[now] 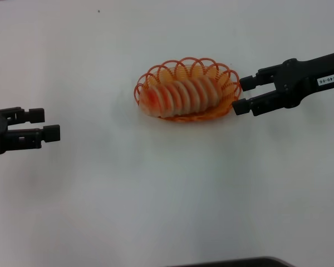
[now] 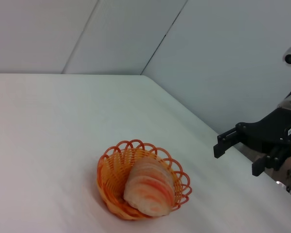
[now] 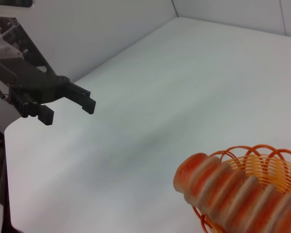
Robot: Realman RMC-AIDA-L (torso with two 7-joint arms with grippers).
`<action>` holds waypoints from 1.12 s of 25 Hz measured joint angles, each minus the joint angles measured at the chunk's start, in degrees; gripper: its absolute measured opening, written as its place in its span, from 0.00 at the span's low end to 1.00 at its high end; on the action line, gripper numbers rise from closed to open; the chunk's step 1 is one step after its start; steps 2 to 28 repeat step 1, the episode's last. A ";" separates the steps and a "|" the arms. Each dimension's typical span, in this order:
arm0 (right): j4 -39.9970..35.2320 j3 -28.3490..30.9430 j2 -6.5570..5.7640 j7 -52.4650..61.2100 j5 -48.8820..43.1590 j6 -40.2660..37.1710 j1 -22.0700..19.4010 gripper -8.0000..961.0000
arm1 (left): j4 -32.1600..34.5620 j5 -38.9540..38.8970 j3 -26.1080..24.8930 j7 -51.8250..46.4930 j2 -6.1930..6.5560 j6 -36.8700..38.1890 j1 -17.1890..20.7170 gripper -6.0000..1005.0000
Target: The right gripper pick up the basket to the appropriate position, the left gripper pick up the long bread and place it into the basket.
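Note:
The orange wire basket (image 1: 225, 78) stands on the white table in the middle of the head view. The long bread (image 1: 181, 95) lies inside it, one end over the left rim. My right gripper (image 1: 244, 94) is open just right of the basket's rim, not touching it. My left gripper (image 1: 47, 124) is open and empty at the far left, well away from the basket. The left wrist view shows the basket (image 2: 111, 179), the bread (image 2: 148, 187) and the right gripper (image 2: 237, 154). The right wrist view shows the bread (image 3: 228, 184), the basket (image 3: 262, 155) and the left gripper (image 3: 70, 103).
The white table (image 1: 167, 200) spreads around the basket. A dark edge (image 1: 239, 262) shows at the bottom of the head view. Grey walls (image 2: 111, 34) rise behind the table in the wrist views.

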 joint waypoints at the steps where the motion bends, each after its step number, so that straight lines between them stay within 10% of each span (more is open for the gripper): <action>1: 0.00 0.00 0.00 0.00 0.00 -0.03 0.02 0.87 | 0.01 0.00 -0.05 -0.02 0.00 0.08 0.00 0.86; 28: 0.00 0.00 0.00 0.00 0.00 -0.03 0.02 0.87 | 0.01 0.00 -0.05 -0.02 0.00 0.08 0.00 0.86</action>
